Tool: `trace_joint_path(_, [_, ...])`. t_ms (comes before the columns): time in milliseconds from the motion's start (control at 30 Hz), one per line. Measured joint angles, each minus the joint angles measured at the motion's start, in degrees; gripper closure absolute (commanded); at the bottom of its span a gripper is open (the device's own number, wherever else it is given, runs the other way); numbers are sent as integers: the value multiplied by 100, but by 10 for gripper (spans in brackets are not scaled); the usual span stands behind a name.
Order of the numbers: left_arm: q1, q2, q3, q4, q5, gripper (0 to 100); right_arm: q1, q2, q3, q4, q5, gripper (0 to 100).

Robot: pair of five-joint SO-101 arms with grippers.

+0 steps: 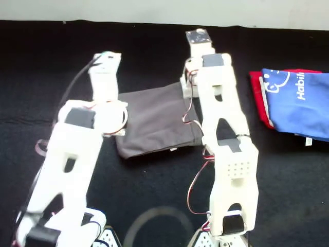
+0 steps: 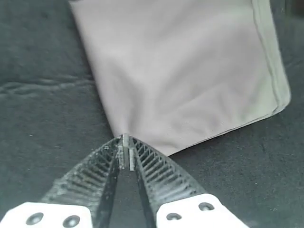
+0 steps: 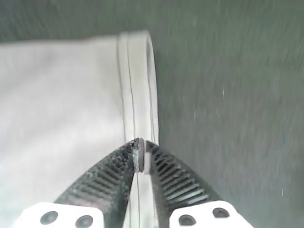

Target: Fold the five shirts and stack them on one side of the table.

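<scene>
"Grey shirt (image 1: 154, 121) of plain soft cloth: where does it lie?"

"Flat on the black cloth-covered table (image 1: 154, 31), between the two arms, already down to a compact rectangle. It looks at least partly folded, with a doubled hem along one side (image 3: 135, 85)."

"And the grippers?"

"The left gripper (image 2: 126, 147) has its jaws closed tight above a corner of the grey shirt (image 2: 185, 71). The right gripper (image 3: 140, 156) is nearly shut above the hemmed edge. Neither holds anything."

"What is finished, then?"

"Well apart from it, on the right arm's side of the table, sits a pile: a folded blue shirt with white print (image 1: 300, 105) on top of a folded red shirt (image 1: 259, 98), whose edge sticks out beneath. I'd call those two done."

"So three of five accounted for?"

"That's my count. Whether the pile hides another layer under the blue one, I cannot tell."

"What remains?"

"By my reading, the grey shirt wants one last fold or a straight carry over to the pile, and it should be set down squarely on the blue. After that come whatever shirts are left, so I'd put the job near its midpoint, perhaps a little past."
</scene>
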Motion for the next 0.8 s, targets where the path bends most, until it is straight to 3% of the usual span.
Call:
trace_joint_path(100, [-501, -149, 738, -571, -141, 986, -35, 0, -9, 598, 0, 674])
trace_joint_path(200, [-1125, -35, 1424, -1345, -352, 986, -167, 0, -9, 993, 0, 587])
trace_joint_path(367, [-1705, 853, 1600, -2040, -404, 986, -519, 0, -18, 1116, -44, 576])
trace_joint_path(467, [-1811, 1662, 1512, -2224, -404, 986, -791, 0, -18, 1125, -448, 576])
trace_joint_path(800, [-2303, 3420, 237, -1960, -255, 986, -1152, 255, -44, 422, -1943, 574])
